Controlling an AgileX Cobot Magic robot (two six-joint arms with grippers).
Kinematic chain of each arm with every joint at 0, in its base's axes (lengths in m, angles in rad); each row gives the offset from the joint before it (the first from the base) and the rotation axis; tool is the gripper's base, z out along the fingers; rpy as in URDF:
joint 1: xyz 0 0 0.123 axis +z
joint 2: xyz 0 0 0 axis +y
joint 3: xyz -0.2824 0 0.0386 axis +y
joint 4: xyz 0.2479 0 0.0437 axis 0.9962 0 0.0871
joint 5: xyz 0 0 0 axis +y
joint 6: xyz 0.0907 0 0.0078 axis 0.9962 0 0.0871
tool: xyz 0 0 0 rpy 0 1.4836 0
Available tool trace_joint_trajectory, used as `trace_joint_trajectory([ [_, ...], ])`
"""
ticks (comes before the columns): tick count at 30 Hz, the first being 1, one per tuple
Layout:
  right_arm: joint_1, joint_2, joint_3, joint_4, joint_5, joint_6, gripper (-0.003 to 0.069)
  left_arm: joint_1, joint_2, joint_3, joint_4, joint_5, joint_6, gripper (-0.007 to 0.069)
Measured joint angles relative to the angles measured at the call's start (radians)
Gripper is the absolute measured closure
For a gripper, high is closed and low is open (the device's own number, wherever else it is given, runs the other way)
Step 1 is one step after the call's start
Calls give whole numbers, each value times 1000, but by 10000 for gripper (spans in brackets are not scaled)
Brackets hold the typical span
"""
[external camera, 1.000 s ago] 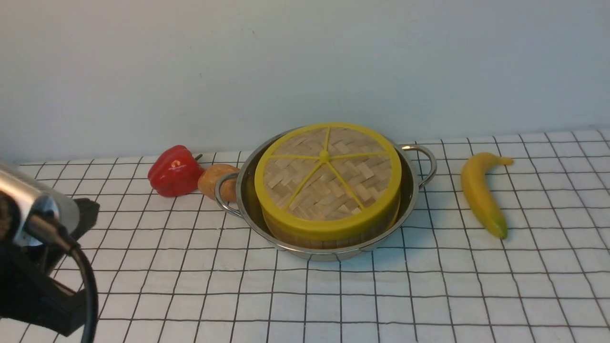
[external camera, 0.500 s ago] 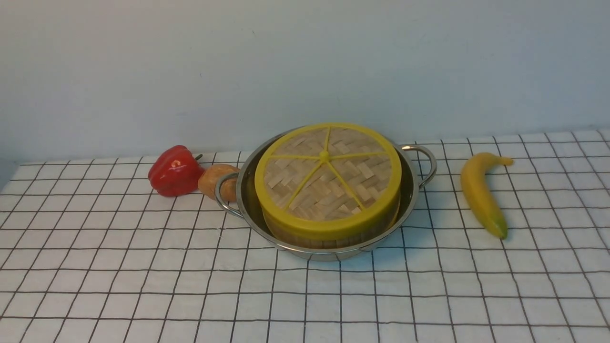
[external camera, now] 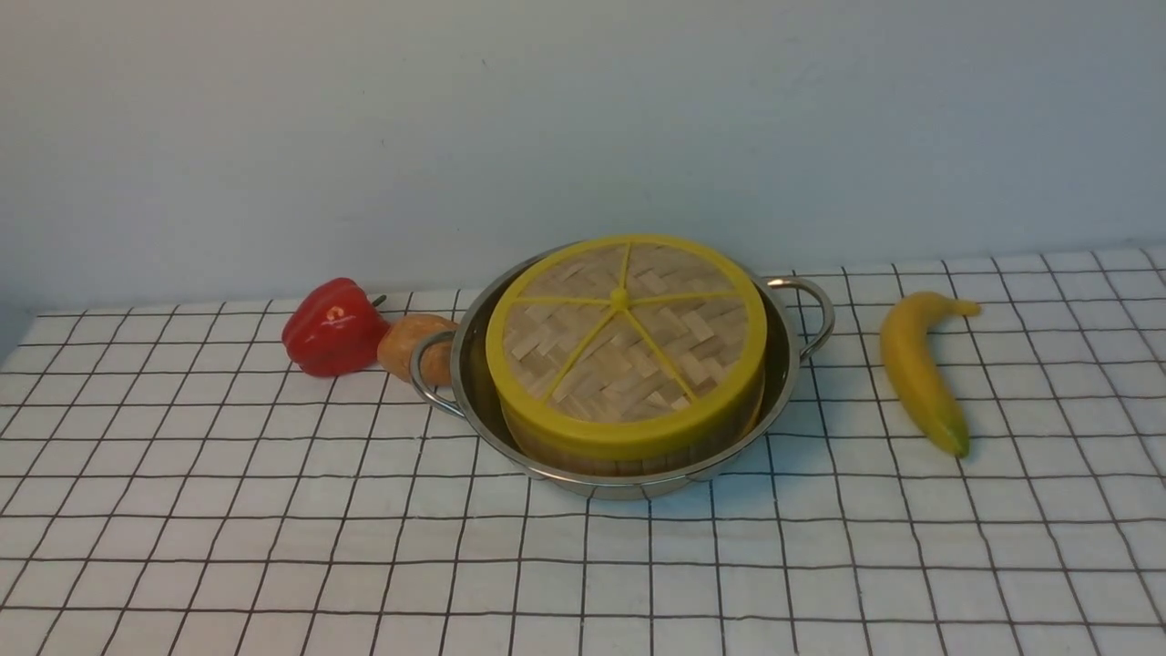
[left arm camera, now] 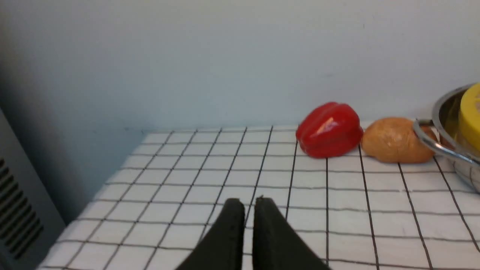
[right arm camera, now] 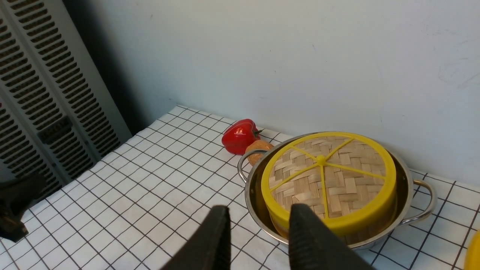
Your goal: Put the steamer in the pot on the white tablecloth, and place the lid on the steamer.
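Note:
The pot stands on the white tablecloth at the middle back. The steamer sits inside it, only its bamboo wall showing. The lid lies flat on the steamer. Neither gripper shows in the front view. My left gripper is shut and empty, low over the cloth far left of the pot's rim. My right gripper is open and empty, held above the cloth in front of the pot, lid and steamer.
A red pepper and a brown potato-like lump lie against the pot's left handle. A banana lies to its right. A wall runs behind. A grey slatted panel stands past the cloth's left edge.
One second ago my left arm showed at the lower left of the front view. It has drawn back out of that view. The pot, steamer and lid have not moved.

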Motion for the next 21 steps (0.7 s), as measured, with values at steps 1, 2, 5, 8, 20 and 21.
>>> trace_joint_trajectory([
  [1, 0, 0, 0, 0, 0, 0, 419, 0, 0, 8, 0, -7, -3, 585],
  [2, 0, 0, 0, 0, 0, 0, 419, 0, 0, 27, 0, -24, -13, 580],
  [5, 0, 0, 0, 0, 0, 0, 419, 0, -2, 59, 0, -63, -24, 567],
  [8, 0, 0, 0, 0, 0, 0, 419, 0, -2, 68, 0, -68, -27, 558],
  [20, 0, 0, 0, 0, 0, 1, 419, 0, -2, 70, -252, -9, 220, 540],
  [21, 0, 0, 0, 0, 0, 1, 419, 0, -2, 70, -256, -5, 243, 539],
])
